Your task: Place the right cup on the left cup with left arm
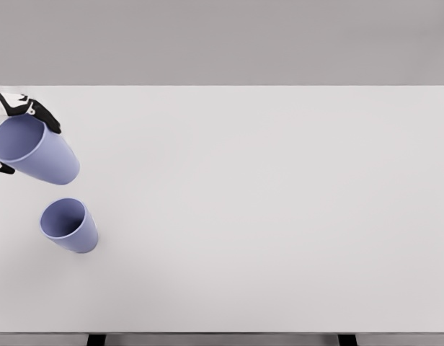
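White table (pixel 265 209), plain grey wall (pixel 229 40) behind.
Tabletop fills most of the view, far edge straight across the upper part, near edge along the bottom. Two dark supports (pixel 96 339) poke out under the near edge, likely table legs, too cropped to be sure. Wall flat, featureless.

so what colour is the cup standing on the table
Lavender blue cup, clearest in the head view.
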`<act>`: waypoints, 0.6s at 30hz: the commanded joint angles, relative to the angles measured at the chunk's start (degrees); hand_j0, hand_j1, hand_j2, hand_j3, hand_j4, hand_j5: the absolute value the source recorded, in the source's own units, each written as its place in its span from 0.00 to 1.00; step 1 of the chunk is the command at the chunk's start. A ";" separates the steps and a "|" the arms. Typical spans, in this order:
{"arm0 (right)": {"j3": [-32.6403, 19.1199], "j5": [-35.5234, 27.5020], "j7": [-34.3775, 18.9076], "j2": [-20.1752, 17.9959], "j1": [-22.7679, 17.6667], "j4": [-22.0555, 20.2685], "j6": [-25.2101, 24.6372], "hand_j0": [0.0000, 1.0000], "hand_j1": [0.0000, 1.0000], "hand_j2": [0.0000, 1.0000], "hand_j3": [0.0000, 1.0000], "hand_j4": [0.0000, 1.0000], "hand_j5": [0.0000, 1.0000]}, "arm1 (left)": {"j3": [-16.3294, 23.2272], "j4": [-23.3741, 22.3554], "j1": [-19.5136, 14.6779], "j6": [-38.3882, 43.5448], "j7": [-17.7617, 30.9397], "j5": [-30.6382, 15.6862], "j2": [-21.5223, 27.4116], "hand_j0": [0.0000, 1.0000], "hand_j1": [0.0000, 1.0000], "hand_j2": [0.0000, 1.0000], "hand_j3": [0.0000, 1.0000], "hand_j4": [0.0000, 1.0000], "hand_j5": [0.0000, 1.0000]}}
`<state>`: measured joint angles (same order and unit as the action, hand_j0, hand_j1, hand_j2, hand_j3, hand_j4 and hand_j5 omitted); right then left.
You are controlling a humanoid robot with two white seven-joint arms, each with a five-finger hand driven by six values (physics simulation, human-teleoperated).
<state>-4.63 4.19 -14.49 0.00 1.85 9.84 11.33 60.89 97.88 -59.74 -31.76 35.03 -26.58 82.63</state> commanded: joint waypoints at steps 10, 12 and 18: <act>-0.03 0.03 -0.02 0.00 0.00 0.00 0.01 1.00 1.00 1.00 1.00 1.00 1.00 | -0.59 3.10 1.47 -2.95 -0.03 -0.66 5.00 0.55 0.55 0.55 0.55 0.55 0.55; -0.03 0.03 -0.02 0.00 0.09 0.00 0.01 1.00 1.00 1.00 1.00 1.00 1.00 | -0.59 3.10 2.61 -3.24 -0.03 -1.01 5.35 0.56 0.56 0.56 0.56 0.56 0.56; -0.03 0.03 -0.02 0.00 0.00 0.00 0.01 1.00 1.00 1.00 1.00 1.00 1.00 | -0.59 3.19 4.72 -3.24 -0.03 -1.10 6.05 0.56 0.56 0.56 0.56 0.56 0.56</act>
<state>-4.62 4.19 -14.49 0.00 1.85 9.84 11.33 60.38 101.04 -54.80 -35.12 34.99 -27.12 88.27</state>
